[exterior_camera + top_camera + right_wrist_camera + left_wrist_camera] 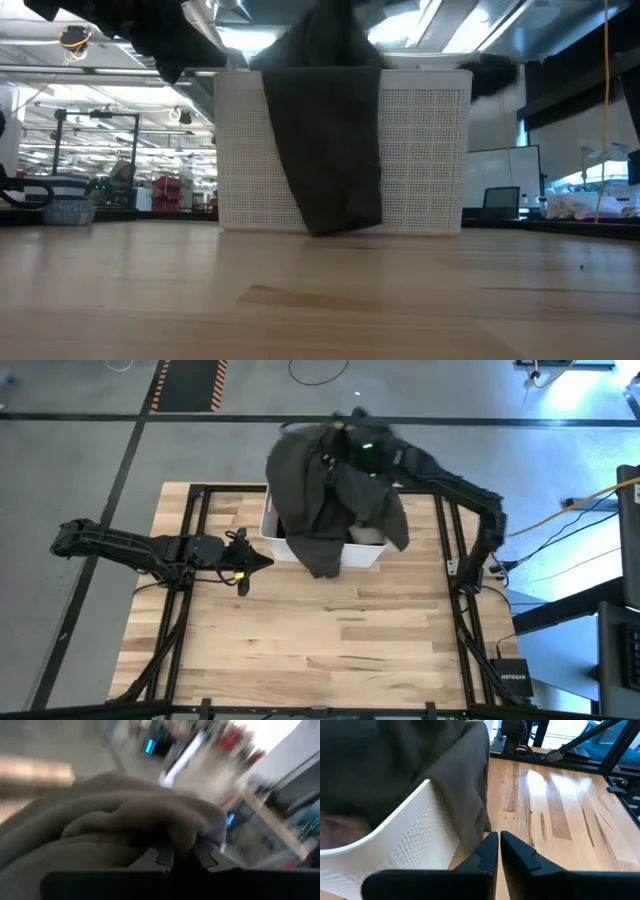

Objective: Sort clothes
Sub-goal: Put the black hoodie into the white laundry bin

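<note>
A large olive-grey garment (320, 490) hangs from my right gripper (340, 432) above the white bin (372, 552). It drapes over the bin's near wall (430, 150), and its lower end (340, 225) reaches about down to the table. My right gripper (182, 855) is shut on it. My left gripper (265, 563) is shut and empty, at about rim height by the bin's near left corner (405, 835), beside the hanging cloth (470, 785). A pinkish cloth (335, 827) lies inside the bin. My right gripper pinches a bunched fold of the olive-grey garment (190, 827) between its two fingers, several layers thick. It holds the garment above the far side of the bin. The garment hangs slack below it, spread over the bin and down the near wall.
The bin stands at the far middle of the wooden table (330, 640), with bare wood near and to both sides. Dark frame rails (185, 590) run along the table's left and right sides. The room shows beyond the table.
</note>
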